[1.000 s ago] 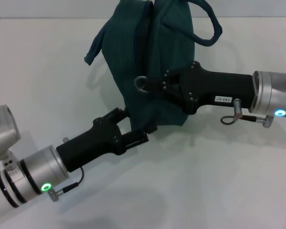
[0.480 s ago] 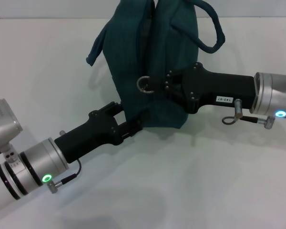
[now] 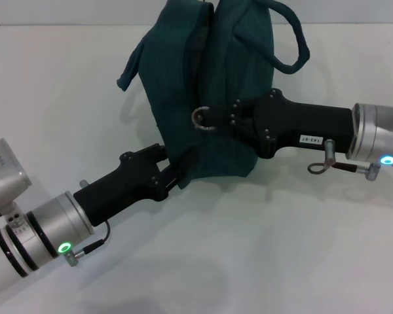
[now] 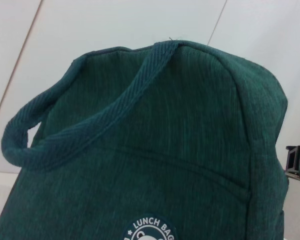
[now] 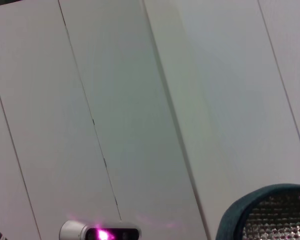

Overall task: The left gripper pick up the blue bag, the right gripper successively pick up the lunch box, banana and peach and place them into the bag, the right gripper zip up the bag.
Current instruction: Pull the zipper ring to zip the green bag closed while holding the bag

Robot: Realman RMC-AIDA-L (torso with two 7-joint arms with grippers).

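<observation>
Nearest the camera, bottom left: silver cuff with a green light ring, then a matte black angular housing reaching up and right across the smooth white table (image 3: pixel 262 248). Left gripper (image 3: pixel 172 175) buried at the lower left corner of the blue bag (image 3: pixel 209 98), fingers half open and closing on the fabric edge there. Close up from the left wrist: dense ribbed weave, dark teal, a thick corded handle (image 4: pixel 65 135) looping out from the side, a curved seam across the panel, a round white logo (image 4: pixel 150 231) reading LUNCH BAG at the lower edge. Further in, coming from the right: another silver cuff with a blue light, a long black forearm lying nearly level, tapering to the right gripper (image 3: pixel 221 119) pressed against the middle of the bag's front. Silver ring pull (image 3: pixel 203 118) right at its tip, fingers closed on the tab behind the ring. Bag standing upright and bulging, soft and creased, top folded into two humps. Beyond that, one handle loop (image 3: pixel 289 39) arching off to the right, a second strap drooping to the left. From the right wrist, pale panels, a silver camera with a pink light at the bottom, and a rounded teal edge of the bag with shiny silvery lining in the corner.
</observation>
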